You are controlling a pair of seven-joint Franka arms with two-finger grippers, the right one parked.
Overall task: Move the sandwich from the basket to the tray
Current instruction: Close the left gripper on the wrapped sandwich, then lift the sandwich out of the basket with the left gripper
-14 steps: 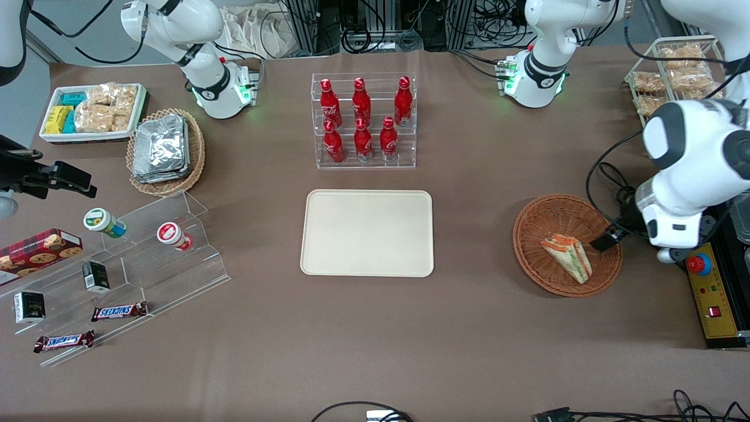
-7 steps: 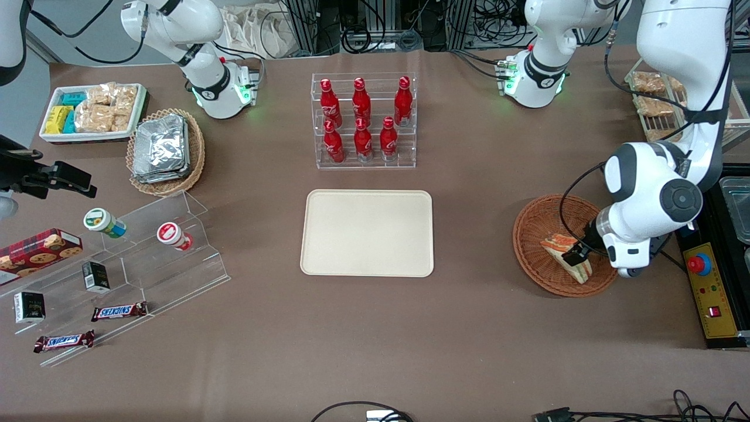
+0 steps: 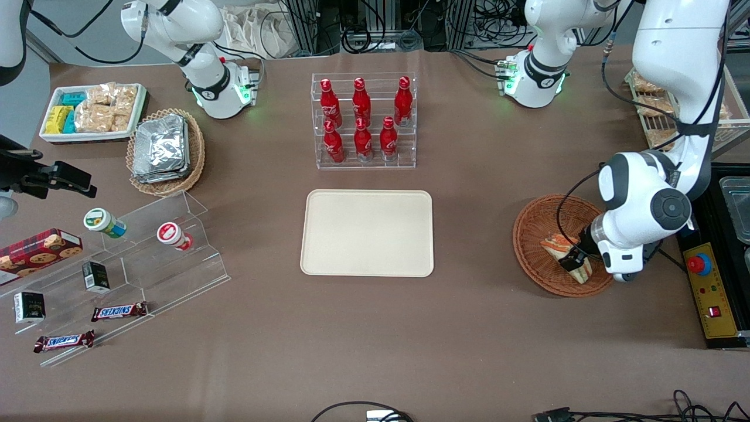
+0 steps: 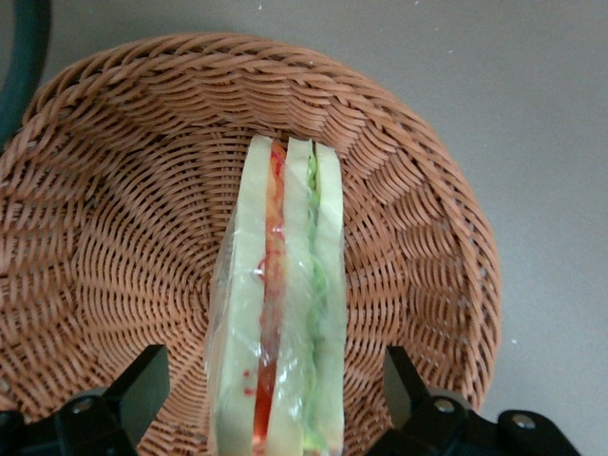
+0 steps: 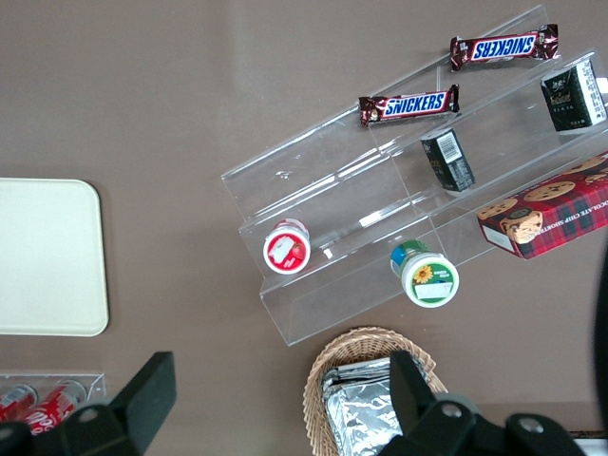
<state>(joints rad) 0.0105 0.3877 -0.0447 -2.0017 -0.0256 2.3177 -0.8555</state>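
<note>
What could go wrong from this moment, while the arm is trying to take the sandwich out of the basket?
1. The gripper is open above the sandwich. The clear wrap looks slippery, so the wedge may slide out as the jaws close.
2. A hard squeeze may crush the soft bread.
3. The jaws have yet to go down into the basket; they may catch the wicker and drag it.
4. The tray lies apart from the basket, so a weak grip may drop the sandwich during the carry.

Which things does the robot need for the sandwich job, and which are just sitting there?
Needed: sandwich, basket, tray, open gripper above the sandwich in the basket.

Just sitting there: cola bottles, Snickers bars, cookie box, foil packs.
</note>
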